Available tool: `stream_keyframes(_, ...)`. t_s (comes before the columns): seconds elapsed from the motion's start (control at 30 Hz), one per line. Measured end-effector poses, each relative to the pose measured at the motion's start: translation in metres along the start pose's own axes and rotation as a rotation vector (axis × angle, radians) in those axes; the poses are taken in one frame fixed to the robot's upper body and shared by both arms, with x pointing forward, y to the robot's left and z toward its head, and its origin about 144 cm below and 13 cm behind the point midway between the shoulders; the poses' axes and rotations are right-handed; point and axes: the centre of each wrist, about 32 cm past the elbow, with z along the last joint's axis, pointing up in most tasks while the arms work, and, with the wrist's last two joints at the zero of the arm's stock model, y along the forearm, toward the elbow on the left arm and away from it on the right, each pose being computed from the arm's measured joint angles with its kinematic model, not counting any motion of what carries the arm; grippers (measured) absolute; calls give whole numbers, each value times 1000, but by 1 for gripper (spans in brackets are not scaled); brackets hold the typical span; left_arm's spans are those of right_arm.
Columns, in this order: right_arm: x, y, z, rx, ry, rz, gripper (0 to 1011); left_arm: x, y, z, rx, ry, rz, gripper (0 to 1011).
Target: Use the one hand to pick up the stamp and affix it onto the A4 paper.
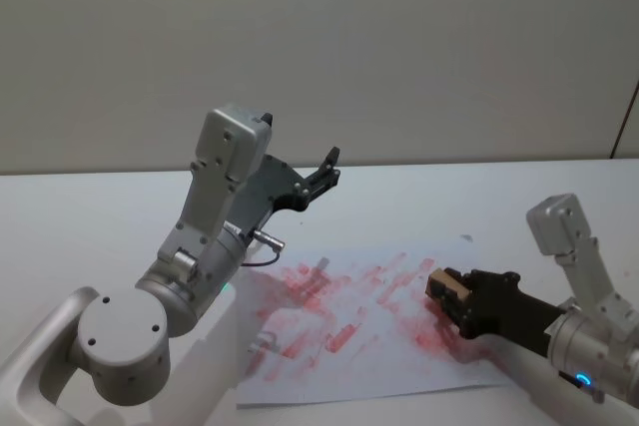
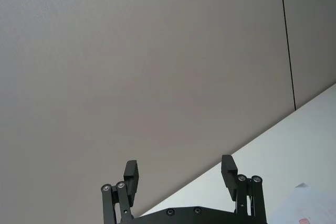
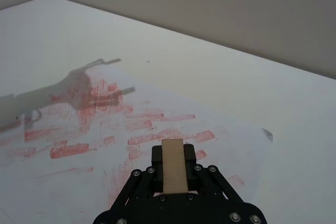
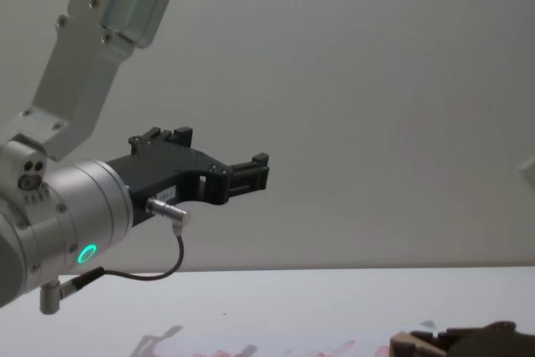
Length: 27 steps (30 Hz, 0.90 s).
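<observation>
Left arm (image 1: 215,212) and right arm (image 1: 571,241) wearing silver-grey casings. A green ring light (image 4: 86,253) glowing on left wrist (image 4: 79,206), black cable (image 4: 159,273) trailing below. Black linkages showing silver screws on left gripper (image 2: 179,163) and right gripper (image 3: 173,151).

Nothing readable is showing anywhere: no words, numbers or brand marks. The red prints covering the A4 paper (image 1: 384,366) are lying as smeared bars and blotches, forming no letters that can be made out. The wooden stamp (image 3: 173,169) sitting in the right claw (image 3: 173,155) is showing a plain face without writing.
</observation>
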Motion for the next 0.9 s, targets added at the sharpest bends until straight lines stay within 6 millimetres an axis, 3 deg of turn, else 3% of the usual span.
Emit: stream_keyframes(0.9,6,10,2,-109,-46,11,218,0,0,0,0,0,0,1001)
